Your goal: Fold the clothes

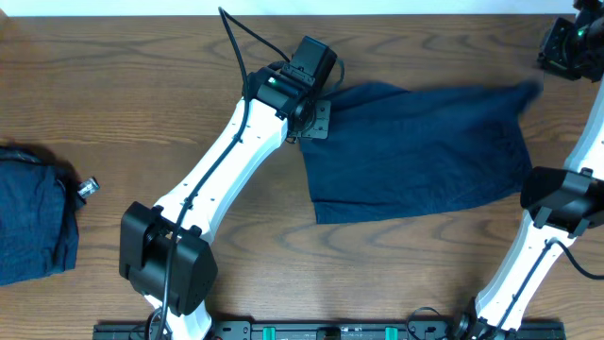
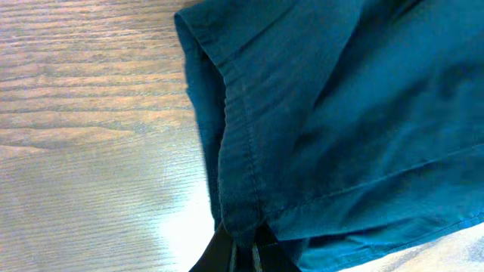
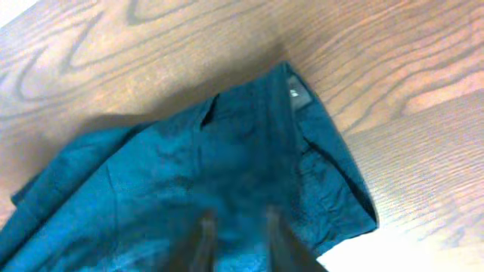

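Observation:
One of the clothes, a dark navy garment (image 1: 425, 156), lies spread across the middle and right of the table. My left gripper (image 2: 243, 257) is shut on the hem at its left edge, which shows in the overhead view by the left wrist (image 1: 316, 113). My right gripper (image 3: 236, 236) hovers over the garment's far right corner, its blurred fingers apart and nothing pinched between them. The waistband with a small label (image 3: 293, 92) lies just ahead of it. A second navy garment (image 1: 33, 217) sits bunched at the table's far left.
A tiny shiny silver knob (image 1: 88, 187) lies beside the left garment. The right arm's elbow (image 1: 562, 198) stands over the spread garment's right edge, and its wrist (image 1: 569, 42) is at the far right corner. Bare wood (image 1: 142, 85) surrounds the cloth.

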Controlling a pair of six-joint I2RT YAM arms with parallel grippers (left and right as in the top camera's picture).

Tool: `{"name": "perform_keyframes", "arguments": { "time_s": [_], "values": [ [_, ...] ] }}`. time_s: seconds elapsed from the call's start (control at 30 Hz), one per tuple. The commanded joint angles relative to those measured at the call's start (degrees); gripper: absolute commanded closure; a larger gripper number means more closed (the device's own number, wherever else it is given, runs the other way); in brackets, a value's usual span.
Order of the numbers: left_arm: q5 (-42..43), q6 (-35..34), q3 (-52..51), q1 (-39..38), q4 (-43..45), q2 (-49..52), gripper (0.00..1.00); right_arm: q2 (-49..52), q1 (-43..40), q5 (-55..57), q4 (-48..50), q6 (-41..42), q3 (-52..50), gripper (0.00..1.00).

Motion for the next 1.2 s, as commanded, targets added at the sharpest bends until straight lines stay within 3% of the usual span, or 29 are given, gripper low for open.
{"name": "perform_keyframes", "arguments": {
  "time_s": [0.0, 0.07, 0.3, 0.5, 0.73, 1.17],
  "values": [
    [-1.25, -0.26, -0.52, 0.33, -0.31, 0.22, 0.94, -2.27, -1.03, 0.22, 0.09, -1.20, 1.38, 0.67],
    [-1.25, -0.26, -0.52, 0.33, -0.33, 0.22, 0.94, -2.29, -1.38, 0.22, 0.24, -1.29, 1.38, 0.97],
    [-0.83, -0.28, -0.52, 0.33, -0.33, 0.22, 0.94, -2.40, -1.70, 0.22, 0.37, -1.29, 1.38, 0.97],
    [4.39, -0.33, -0.52, 0.17, -0.59, 0.22, 0.94, -2.40, -1.68, 0.17, 0.46, -1.07, 1.38, 0.98],
    [4.94, -1.81, -1.38, -1.75, -4.94, 0.22, 0.94, -2.40, -1.68, 0.00, 0.46, -1.07, 1.38, 0.97],
    [4.96, -6.51, -11.78, -9.57, -9.35, 0.22, 0.94, -2.40, -1.62, -0.13, 0.42, -1.05, 1.38, 0.97]
  ]
}}
